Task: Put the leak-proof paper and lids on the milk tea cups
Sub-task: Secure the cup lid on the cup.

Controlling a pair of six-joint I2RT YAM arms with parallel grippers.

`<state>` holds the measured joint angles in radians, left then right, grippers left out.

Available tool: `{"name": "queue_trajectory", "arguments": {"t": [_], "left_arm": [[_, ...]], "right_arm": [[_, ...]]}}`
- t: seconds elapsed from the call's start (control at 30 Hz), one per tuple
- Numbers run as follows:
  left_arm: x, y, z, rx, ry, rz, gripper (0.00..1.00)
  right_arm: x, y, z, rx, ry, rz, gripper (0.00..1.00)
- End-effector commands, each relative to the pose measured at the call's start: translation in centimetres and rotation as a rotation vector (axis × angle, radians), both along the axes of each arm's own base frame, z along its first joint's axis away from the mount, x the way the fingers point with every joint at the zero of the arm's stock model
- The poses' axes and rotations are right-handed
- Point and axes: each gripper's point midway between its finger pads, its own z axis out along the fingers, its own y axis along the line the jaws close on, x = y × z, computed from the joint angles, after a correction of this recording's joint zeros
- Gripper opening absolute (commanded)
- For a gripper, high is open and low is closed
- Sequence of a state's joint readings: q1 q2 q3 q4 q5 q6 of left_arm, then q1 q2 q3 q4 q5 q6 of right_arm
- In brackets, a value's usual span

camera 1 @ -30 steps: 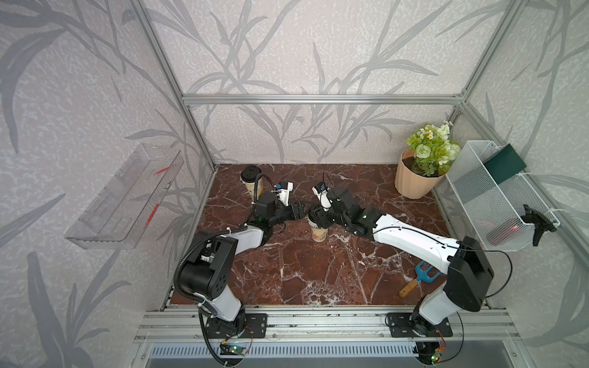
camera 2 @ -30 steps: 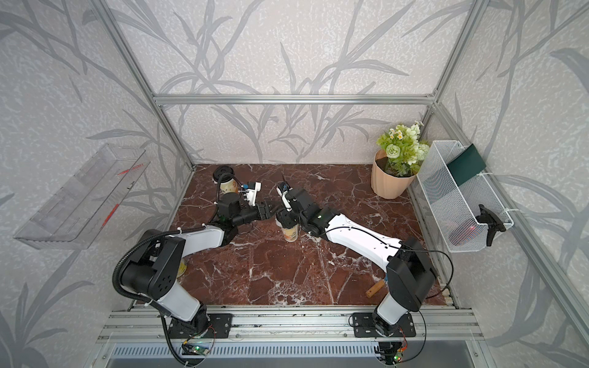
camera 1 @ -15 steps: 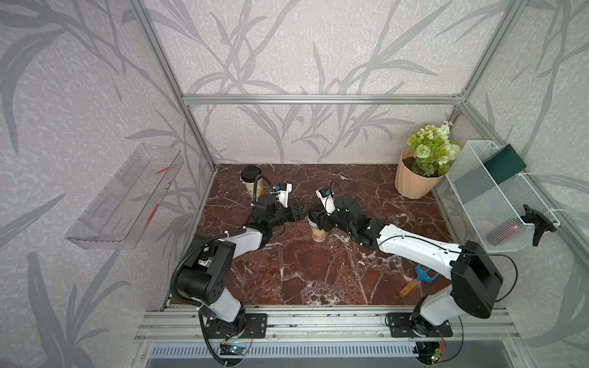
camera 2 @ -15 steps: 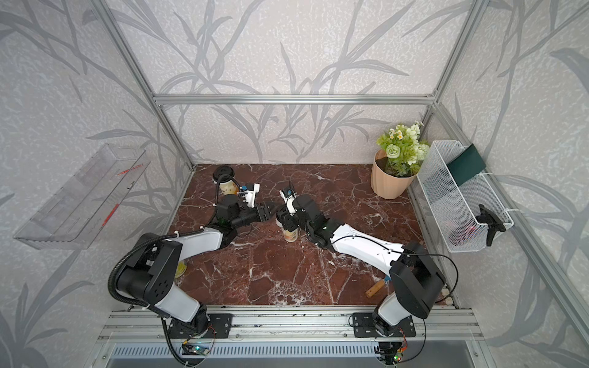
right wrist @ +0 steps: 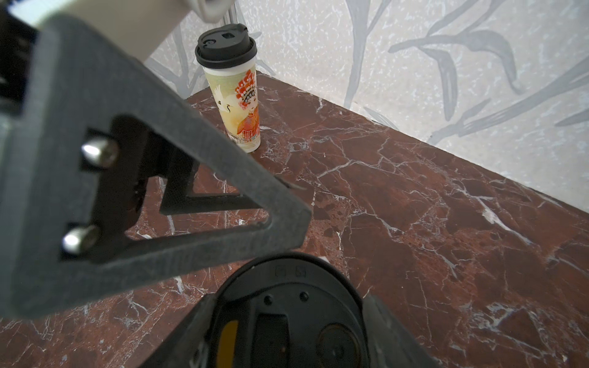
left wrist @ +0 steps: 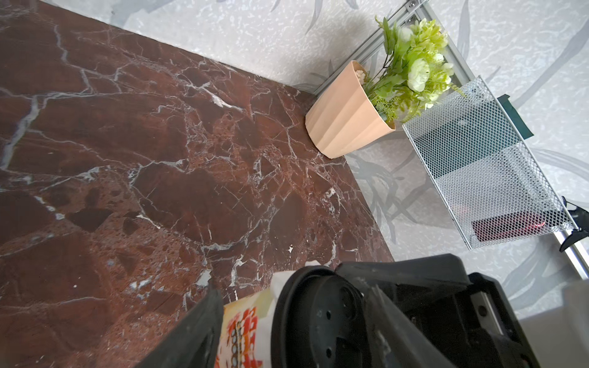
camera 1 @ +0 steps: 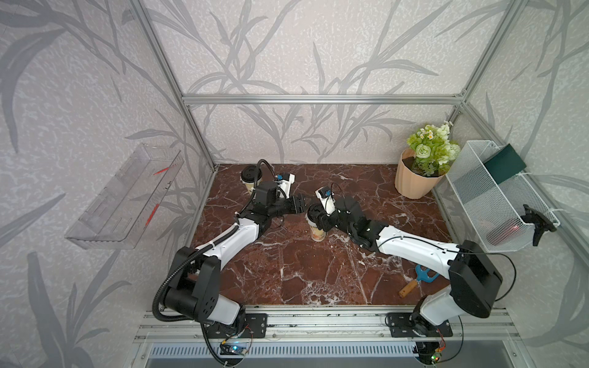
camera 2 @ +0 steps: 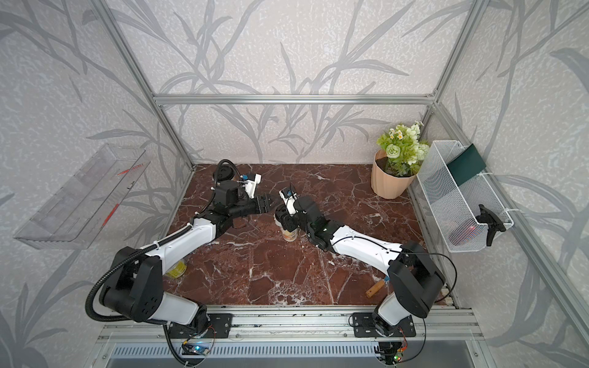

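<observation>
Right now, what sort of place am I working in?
Probably a mock drinks counter inside a test booth: aluminium frame with wallpapered panels, marble-look tabletop, a printed milk tea cup under a black lid, and a flower pot for decor.

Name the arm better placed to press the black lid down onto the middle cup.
Right, I judge. The right gripper is closed on the black lid atop the middle cup, so it can push straight down. The left gripper is open beside the rim, holding nothing.

Black lid (right wrist: 283, 286), orange-printed cup (camera 1: 318, 234), maroon tabletop (camera 1: 287, 270)
</observation>
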<state>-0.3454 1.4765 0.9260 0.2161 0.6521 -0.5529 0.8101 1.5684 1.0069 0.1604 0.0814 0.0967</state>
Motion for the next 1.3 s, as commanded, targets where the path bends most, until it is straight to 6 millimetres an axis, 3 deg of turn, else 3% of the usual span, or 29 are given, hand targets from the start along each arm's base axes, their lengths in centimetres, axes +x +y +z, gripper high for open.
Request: {"name": "queue_trajectory", "arguments": {"t": [0.0, 0.23, 0.5, 0.63, 0.77, 0.93, 1.17, 1.27], "left_arm": [[-0.5, -1.0, -1.1, 0.024, 0.032, -0.055, 0.71], [-0.8, -1.3, -5.0, 0.059, 0.102, -0.088, 0.72], [-1.3, -1.1, -8.2, 0.092, 0.148, -0.093, 0.72], [-1.7, -0.9, -8.9, 0.099, 0.157, -0.092, 0.72], [-2.0, -0.8, -9.5, 0.109, 0.161, -0.098, 0.71], [-2.7, -0.6, -10.4, 0.128, 0.172, -0.108, 0.71], [-2.7, -0.1, -12.1, 0.155, 0.206, -0.095, 0.71], [-2.7, 0.0, -12.4, 0.162, 0.211, -0.092, 0.71]], "right_arm": [[-6.7, -4.8, -14.3, -0.345, 0.408, 0.056, 0.70], [-6.7, -4.6, -14.0, -0.338, 0.387, 0.071, 0.71], [-6.8, -5.3, -15.7, -0.332, 0.366, 0.048, 0.72], [-7.2, -5.7, -17.0, -0.327, 0.348, 0.017, 0.69], [-7.3, -5.2, -17.0, -0.265, 0.326, 0.024, 0.68], [-6.4, -4.4, -14.5, -0.231, 0.261, 0.036, 0.71], [-4.2, -1.4, -5.6, -0.056, 0.193, 0.076, 0.81], [-3.7, -0.5, -2.8, 0.003, 0.176, 0.100, 0.84]]}}
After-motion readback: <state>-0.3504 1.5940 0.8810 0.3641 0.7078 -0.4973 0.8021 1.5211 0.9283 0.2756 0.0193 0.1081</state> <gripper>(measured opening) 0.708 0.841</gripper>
